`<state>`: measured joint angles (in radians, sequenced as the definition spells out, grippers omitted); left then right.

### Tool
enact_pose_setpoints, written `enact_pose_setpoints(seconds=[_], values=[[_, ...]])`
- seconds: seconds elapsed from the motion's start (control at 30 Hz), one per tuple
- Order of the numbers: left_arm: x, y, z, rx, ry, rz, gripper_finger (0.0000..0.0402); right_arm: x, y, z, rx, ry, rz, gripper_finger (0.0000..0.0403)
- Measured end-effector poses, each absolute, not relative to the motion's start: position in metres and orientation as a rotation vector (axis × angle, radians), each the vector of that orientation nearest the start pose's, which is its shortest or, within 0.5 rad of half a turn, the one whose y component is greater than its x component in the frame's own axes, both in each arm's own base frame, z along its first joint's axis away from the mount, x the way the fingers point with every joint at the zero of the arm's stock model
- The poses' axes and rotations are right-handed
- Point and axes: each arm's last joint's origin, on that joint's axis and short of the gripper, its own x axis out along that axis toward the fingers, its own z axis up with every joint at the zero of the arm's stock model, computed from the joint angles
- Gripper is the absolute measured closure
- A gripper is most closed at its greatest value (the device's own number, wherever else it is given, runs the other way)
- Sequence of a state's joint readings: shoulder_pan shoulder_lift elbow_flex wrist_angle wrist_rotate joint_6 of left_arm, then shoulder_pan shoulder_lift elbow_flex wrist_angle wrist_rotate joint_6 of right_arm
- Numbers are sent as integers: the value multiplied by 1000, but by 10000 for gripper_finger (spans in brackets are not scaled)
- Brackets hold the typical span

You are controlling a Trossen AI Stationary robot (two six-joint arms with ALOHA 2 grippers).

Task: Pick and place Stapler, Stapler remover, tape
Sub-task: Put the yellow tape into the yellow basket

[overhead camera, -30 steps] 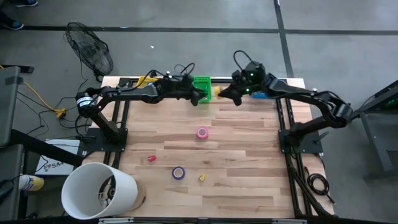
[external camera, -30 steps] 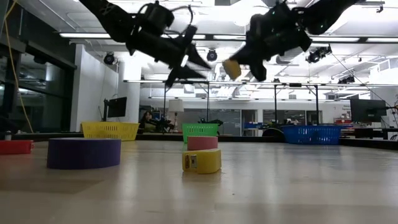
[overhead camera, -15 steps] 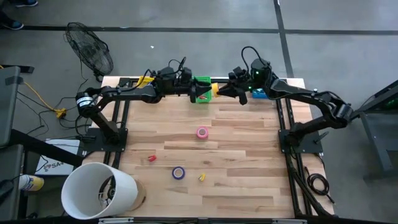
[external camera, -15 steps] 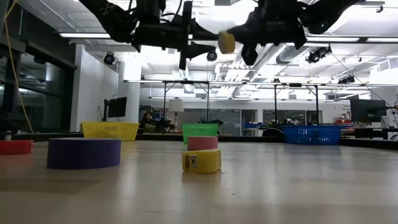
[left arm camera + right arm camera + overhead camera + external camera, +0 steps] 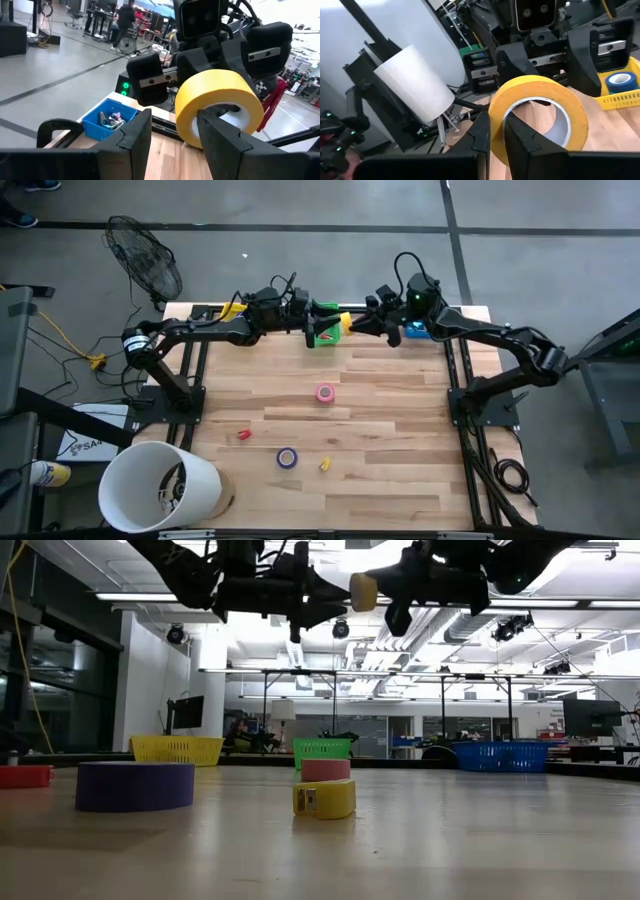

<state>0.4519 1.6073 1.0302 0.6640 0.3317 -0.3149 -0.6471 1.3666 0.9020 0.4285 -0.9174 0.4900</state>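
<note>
A large yellow tape roll hangs in the air over the table's far edge, by the green basket, shut in my right gripper. My left gripper is open and level, facing the right one. One of its fingers stands outside the roll and the other in front of its centre; I cannot tell whether they touch it. A pink roll, a purple roll and a small yellow piece lie flat on the table. A blue roll sits in the yellow basket. My right gripper holds the yellow roll by its wall, one finger inside the open centre and one outside. The fingers come level from the table's right side. The roll is lifted clear, its open centre showing in both wrist views.
Yellow, green and blue baskets line the far edge. A small red piece lies on the left half of the table. A white bucket stands off the near left corner. Bare wood lies right of the rolls.
My right gripper has carried the yellow roll up. My left gripper has tipped up from a downward slant to level and come in line with the roll, so the two grippers now meet at it.
</note>
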Motion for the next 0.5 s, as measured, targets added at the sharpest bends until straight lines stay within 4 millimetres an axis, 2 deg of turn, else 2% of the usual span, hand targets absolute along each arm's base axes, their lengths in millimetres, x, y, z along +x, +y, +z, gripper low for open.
enact_pose_setpoints(seconds=[0.5], values=[[330, 150, 293, -248, -106, 123, 245, 263, -156, 295, 522, 104, 240, 380]])
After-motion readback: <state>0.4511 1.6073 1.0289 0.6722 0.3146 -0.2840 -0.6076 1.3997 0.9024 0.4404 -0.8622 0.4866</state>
